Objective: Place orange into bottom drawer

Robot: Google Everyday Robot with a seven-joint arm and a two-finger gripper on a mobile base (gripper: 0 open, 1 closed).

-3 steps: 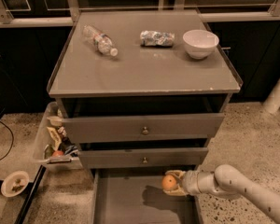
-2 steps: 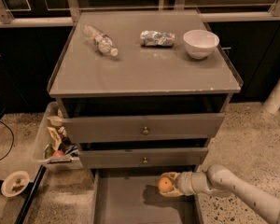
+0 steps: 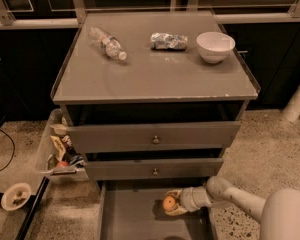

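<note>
The orange (image 3: 169, 203) is small, round and bright orange. My gripper (image 3: 172, 204) is shut on it and holds it low over the open bottom drawer (image 3: 135, 219), a wide flat grey tray pulled out under the cabinet. The arm (image 3: 240, 200) reaches in from the lower right. The orange sits over the right half of the tray, just below the middle drawer's front.
Two upper grey drawers (image 3: 155, 140) with round knobs stand slightly open. The cabinet top holds a plastic bottle (image 3: 107, 43), a crumpled can (image 3: 168, 41) and a white bowl (image 3: 215, 46). A bin of clutter (image 3: 60, 151) stands at the left; a small dish (image 3: 16, 196) lies on the floor.
My gripper has moved left with the orange, further in over the bottom drawer. Everything on the cabinet top is unmoved.
</note>
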